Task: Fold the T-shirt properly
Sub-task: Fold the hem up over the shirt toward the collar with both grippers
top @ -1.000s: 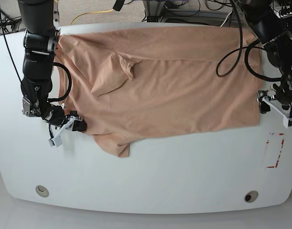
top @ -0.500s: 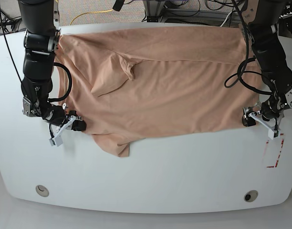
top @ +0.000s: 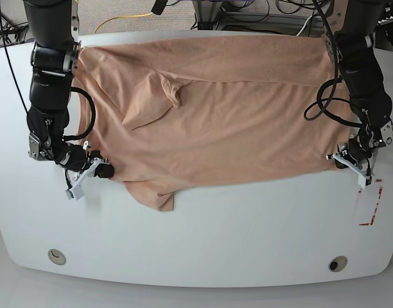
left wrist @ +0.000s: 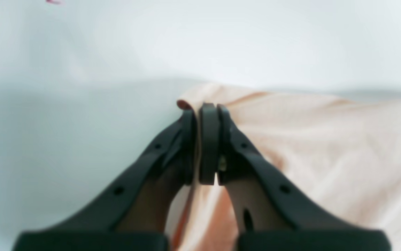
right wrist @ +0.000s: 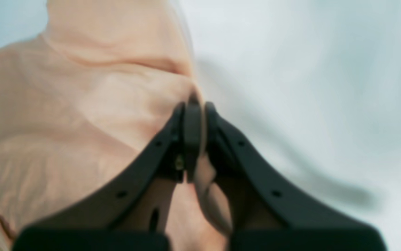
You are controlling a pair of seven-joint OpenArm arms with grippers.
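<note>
The peach T-shirt (top: pixel 235 122) lies spread across the white table (top: pixel 216 237), with a sleeve sticking out at its front left and a crease near the middle. At the shirt's front right corner, my left gripper (top: pixel 341 160) is shut on the hem. The left wrist view shows that gripper (left wrist: pixel 205 108) pinching a fold of T-shirt (left wrist: pixel 325 139) between its black fingers. My right gripper (top: pixel 104 171) is shut on the shirt's front left edge. In the right wrist view the right gripper (right wrist: pixel 193 106) has T-shirt (right wrist: pixel 64 104) fabric bunched between its fingers.
Red tape marks (top: pixel 370 202) sit on the table just in front of the left gripper. Two round ports (top: pixel 56 256) (top: pixel 338 264) lie near the table's front edge. Cables (top: pixel 248 13) run behind the table's back edge.
The left arm came in from the right and down to the shirt's front right corner, and its gripper shut on it. The right gripper closed fully on the front left edge.
</note>
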